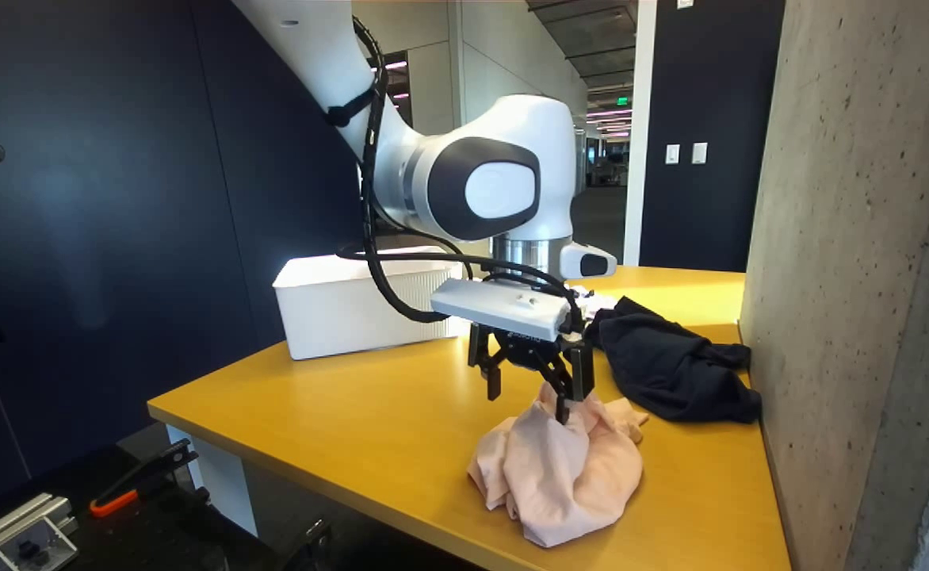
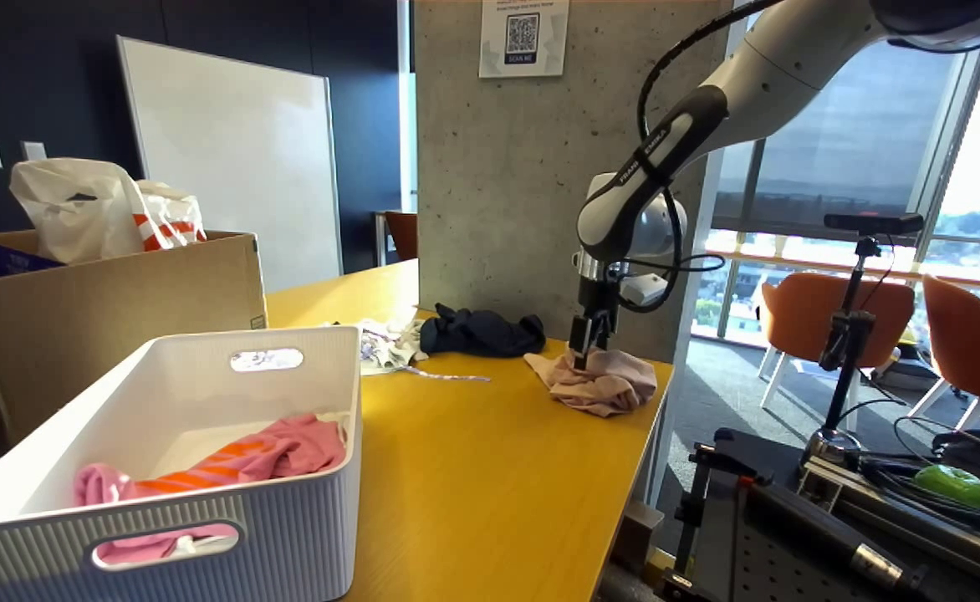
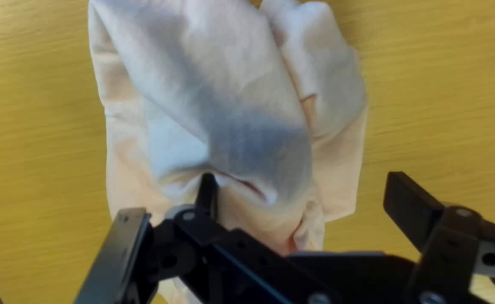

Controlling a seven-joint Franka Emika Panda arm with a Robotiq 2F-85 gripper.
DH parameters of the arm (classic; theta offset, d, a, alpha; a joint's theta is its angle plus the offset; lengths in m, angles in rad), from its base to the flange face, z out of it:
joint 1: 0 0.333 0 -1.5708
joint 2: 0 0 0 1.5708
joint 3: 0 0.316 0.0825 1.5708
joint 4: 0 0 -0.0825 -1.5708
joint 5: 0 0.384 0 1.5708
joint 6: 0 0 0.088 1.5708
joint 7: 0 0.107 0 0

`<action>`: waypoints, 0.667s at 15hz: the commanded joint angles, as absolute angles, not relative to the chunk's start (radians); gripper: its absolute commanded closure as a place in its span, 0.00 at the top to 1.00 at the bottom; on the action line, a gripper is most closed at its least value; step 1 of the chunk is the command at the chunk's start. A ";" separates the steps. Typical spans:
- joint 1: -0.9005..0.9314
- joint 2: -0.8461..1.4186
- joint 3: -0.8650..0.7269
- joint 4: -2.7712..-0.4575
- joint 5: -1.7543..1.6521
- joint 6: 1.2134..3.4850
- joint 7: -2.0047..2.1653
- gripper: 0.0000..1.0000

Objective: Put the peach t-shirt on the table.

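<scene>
— nearest entry?
— one claw, black, tips downward, at the shirt in both exterior views.
— condition of claw?
— apart, with a wide gap. in the wrist view, one of the fingers in a fold of the shirt, the other off to the side, above the table.
— whereabouts and condition of shirt?
— on the table, near an edge, in both exterior views. one piece, peach, limp, wrinkled, heaped.
— table?
— one, yellow-orange wood, thick edge.
— next out?
— one garment, black, crumpled, on the table, just beside the shirt, at the foot of a concrete pillar.
— alongside?
— in an exterior view, one cloth, white, patterned, with a thin strip trailing over the wood. contact with the garment: cannot tell.
— then?
— one box, white, ribbed, with handle slots, on the table. contents: pink bundle, partly orange.
— farther?
— one carton, brown, behind the box, with white bags in the top.
— farthest?
— past the table: one whiteboard, upright; orange chairs; behind those, a window.
</scene>
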State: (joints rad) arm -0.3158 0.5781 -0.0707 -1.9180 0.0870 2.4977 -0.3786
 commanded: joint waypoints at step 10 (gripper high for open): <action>-0.332 0.750 -0.107 -1.795 0.065 2.427 -0.289 0.75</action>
State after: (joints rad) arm -0.3332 0.7002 -0.1063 -1.8663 0.0851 2.4778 -0.3235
